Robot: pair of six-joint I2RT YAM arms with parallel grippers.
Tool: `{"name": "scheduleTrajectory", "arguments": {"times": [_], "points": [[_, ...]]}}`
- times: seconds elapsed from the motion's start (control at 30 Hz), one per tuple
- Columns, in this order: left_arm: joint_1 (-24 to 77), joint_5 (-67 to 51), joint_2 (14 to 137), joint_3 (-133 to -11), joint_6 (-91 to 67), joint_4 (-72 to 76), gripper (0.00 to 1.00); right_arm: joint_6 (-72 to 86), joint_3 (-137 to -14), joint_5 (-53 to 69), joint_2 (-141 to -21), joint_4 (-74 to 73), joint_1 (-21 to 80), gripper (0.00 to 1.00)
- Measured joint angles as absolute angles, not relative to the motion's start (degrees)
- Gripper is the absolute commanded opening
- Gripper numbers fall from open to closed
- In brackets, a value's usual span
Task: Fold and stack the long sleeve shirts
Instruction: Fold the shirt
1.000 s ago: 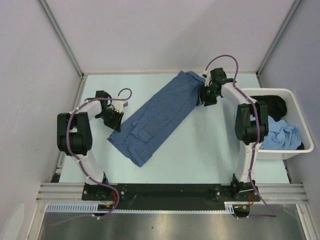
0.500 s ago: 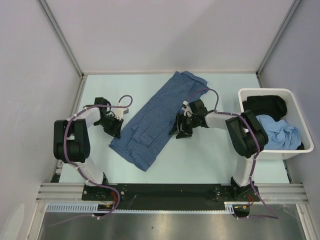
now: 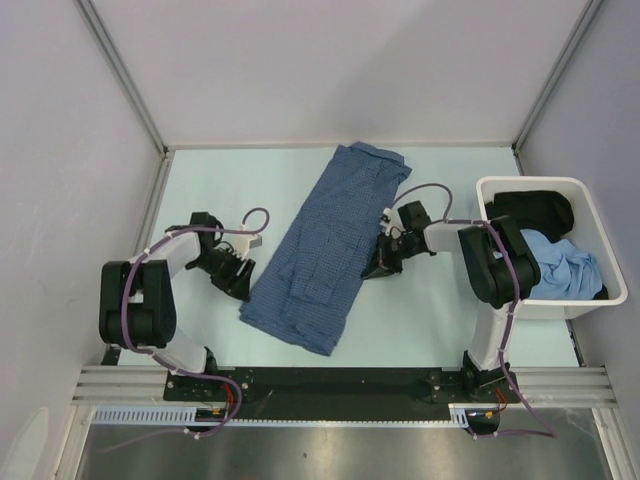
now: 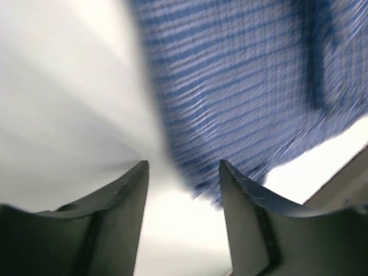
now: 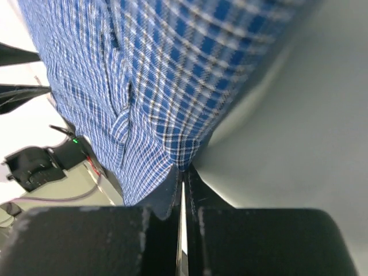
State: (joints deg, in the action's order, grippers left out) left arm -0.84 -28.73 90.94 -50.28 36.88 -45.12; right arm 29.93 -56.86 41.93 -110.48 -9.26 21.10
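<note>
One checked shirt (image 3: 330,235) is lying flat; right gripper (image 3: 377,269) is pinching its edge, left gripper (image 3: 240,287) is standing open alongside.

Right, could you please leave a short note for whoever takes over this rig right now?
Left end effector: open, empty, beside the checked shirt's left edge.
Right end effector: shut on the shirt's right edge.
Shirt lies as a long slanted band on the table; white bin at right holds black cloth and light-blue cloth.
Done: sleeves seem folded in. Left: fold it shorter, then stack.
</note>
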Motion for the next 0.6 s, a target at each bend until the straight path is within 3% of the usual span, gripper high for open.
{"name": "scheduleTrajectory", "arguments": {"times": [0.13, 0.3, 0.4, 0.5, 0.53, 0.6], "points": [[-0.8, -30.74, 87.48, -48.31, 39.51, -47.62, 0.76, 18.98, -59.99, 41.74, -110.34, -20.71, 15.2, 0.0], [2.07, -33.19, 81.32, -47.62, 44.58, -48.69, 0.83, 7.62, -63.07, 38.92, -110.02, -30.35, 10.17, 0.0], [5.5, -33.5, 78.0, -46.78, 47.97, -47.94, 0.85, 2.07, -64.01, 36.4, -109.3, -33.65, 9.78, 0.09], [8.45, -33.69, 74.02, -44.49, 50.83, -46.5, 0.89, -3.2, -64.45, 33.89, -108.05, -35.97, 10.02, 0.3], [8.88, -33.71, 72.58, -43.72, 51.48, -45.67, 0.93, -4.38, -64.45, 32.91, -107.37, -36.71, 10.04, 0.48], [8.93, -33.67, 69.54, -42.61, 52.69, -43.92, 0.99, -7.51, -64.4, 30.33, -105.19, -38.89, 9.93, 0.68]]}}
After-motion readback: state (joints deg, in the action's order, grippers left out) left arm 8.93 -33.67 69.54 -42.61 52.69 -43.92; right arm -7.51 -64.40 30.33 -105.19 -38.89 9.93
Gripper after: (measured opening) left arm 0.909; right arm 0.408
